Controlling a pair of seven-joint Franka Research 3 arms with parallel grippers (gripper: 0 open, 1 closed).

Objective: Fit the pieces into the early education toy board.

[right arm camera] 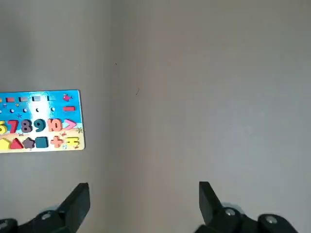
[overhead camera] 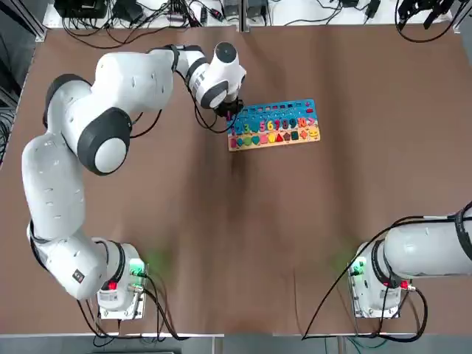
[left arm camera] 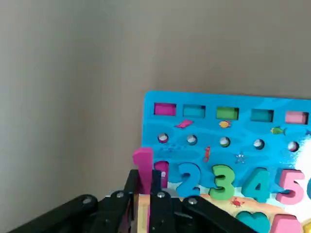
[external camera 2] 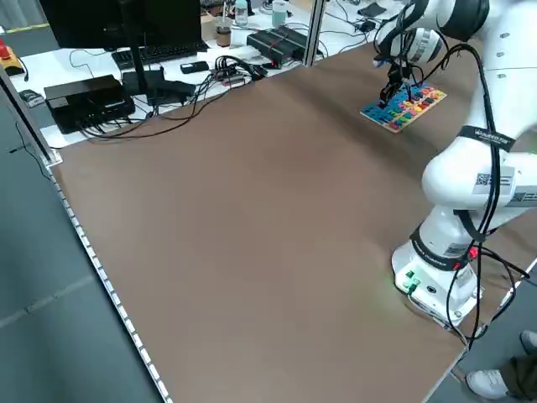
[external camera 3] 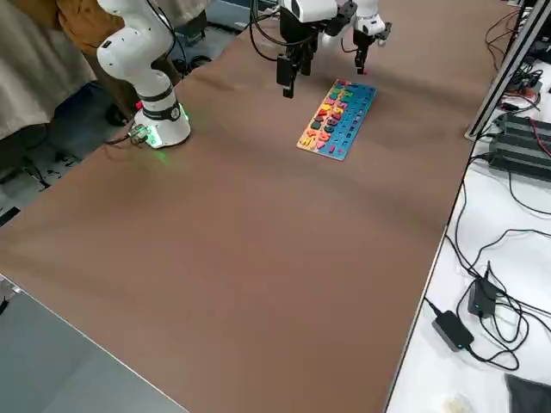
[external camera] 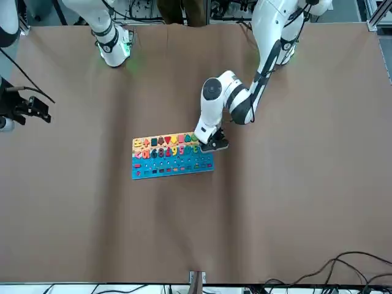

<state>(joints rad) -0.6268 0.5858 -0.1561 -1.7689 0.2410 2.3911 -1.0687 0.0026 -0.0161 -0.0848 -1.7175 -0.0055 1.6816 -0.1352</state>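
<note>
Left claw (left arm camera: pixel 141 194) was closed on a pink piece (left arm camera: pixel 143 162), a flat upright bar shaped like a "1", at the board's (overhead camera: pixel 274 125) near-left end. Its slot lay directly beneath, beside the blue "2" (left arm camera: pixel 187 177); the board's long axis ran left-right across the table (overhead camera: pixel 221 236). Board: flat, blue band over pale wood, glossy coloured numerals. Right claw (right arm camera: pixel 141 204) hung wide open and empty, well apart from the board.

Both arms had glossy white shells with dark grey joint rings and black cables along them. Green and red lights glowed at the bases. Each end effector (left arm camera: pixel 146 194) had black fingers with silver screws.
</note>
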